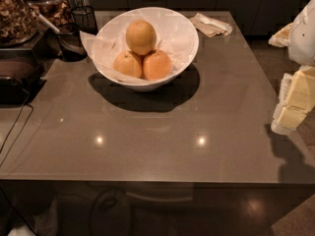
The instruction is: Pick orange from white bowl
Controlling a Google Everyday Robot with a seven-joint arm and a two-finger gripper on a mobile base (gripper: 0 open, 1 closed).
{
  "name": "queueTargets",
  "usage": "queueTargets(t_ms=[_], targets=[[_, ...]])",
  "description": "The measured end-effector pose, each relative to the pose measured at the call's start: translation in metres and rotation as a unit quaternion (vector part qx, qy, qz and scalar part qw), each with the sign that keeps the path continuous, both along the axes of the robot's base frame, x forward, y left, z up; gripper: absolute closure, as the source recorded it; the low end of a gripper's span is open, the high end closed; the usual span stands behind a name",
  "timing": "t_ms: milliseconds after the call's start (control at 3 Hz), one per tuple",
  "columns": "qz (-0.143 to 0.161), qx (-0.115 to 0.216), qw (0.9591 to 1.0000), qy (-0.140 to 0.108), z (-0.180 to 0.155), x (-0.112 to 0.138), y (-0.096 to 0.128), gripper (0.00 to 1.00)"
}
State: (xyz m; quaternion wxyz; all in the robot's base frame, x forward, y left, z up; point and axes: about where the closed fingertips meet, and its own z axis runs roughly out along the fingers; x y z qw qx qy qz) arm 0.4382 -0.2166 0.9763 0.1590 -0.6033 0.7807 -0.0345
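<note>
The white bowl (pixel 183 27), lined with crinkled white paper, stands on the grey table toward the back centre. The orange (pixel 141 37), the largest and palest, rests on top of two smaller, deeper-orange oranges (pixel 128 64) (pixel 157 64) inside the bowl. My gripper (pixel 291 104), white and pale yellow, hangs at the right edge of the view, over the table's right side. It is well to the right of the bowl, apart from it, and holds nothing that I can see.
A small dark cup (pixel 71 43) and a black mesh holder (pixel 84 17) stand just left of the bowl. Jars of food (pixel 17 14) and a dark appliance (pixel 15 80) with a cable fill the left. A folded napkin (pixel 211 24) lies back right.
</note>
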Motion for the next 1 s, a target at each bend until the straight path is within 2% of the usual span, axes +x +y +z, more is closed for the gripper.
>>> queueTargets(t_ms=[333,1000], targets=[[0.001,-0.002,1.0,-0.002,0.008,0.007,0.009,0.0],[0.051,-0.043,0.9978,-0.004,0.031,0.032,0.056,0.0]])
